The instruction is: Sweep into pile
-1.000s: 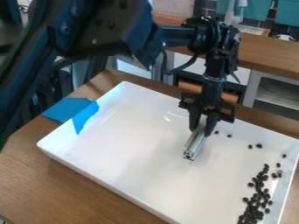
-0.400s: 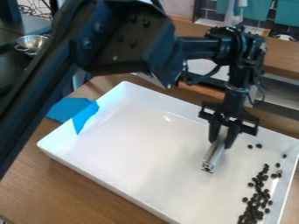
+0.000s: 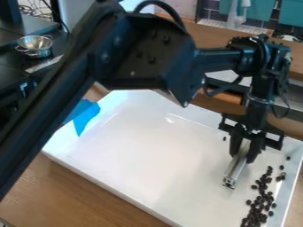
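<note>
Below me, the brown worktop (image 3: pixel 89 197) carries a white tray (image 3: pixel 142 155). Blue tape (image 3: pixel 87 117) lies over the tray's left end. My jaws are closed firmly around a silver bar (image 3: pixel 235 170), which slants down inside the tray. Near it, dark beans (image 3: pixel 254 217) lie in a loose band along the tray's right side, a few scattered apart.

A brown wooden table (image 3: pixel 65 190) carries 1 shallow white tray (image 3: pixel 142 164) with blue material (image 3: pixel 87 119) over its rim.
</note>
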`<state>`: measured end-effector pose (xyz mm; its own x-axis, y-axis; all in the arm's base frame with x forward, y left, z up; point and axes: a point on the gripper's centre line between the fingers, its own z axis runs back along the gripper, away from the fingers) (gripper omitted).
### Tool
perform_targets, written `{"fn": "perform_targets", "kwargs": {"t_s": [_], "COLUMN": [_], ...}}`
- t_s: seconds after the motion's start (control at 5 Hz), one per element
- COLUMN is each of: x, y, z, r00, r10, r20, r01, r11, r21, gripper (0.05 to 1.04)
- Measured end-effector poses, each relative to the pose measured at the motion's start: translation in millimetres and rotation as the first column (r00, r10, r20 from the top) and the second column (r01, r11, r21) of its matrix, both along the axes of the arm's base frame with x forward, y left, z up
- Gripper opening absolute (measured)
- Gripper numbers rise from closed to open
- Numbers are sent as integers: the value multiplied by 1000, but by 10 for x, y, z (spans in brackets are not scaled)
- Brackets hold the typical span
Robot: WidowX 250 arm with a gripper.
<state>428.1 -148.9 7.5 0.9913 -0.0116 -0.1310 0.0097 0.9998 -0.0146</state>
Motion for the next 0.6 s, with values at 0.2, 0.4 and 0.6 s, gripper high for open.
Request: {"fn": "perform_targets", "kwargs": {"t_s": [0.2,0.4,0.6], "x": [-19,-30,-151], "y": [-75,-102,23], "z": [-45,-52,44], "r00": [1000,1000,998], "r10": [-10,-16,-34], "r20": [-7,-8,-51], "r01": [10,15,29], "r11": [1000,1000,995], "r21": [-7,-27,-96], "gripper": [354,354,354]}}
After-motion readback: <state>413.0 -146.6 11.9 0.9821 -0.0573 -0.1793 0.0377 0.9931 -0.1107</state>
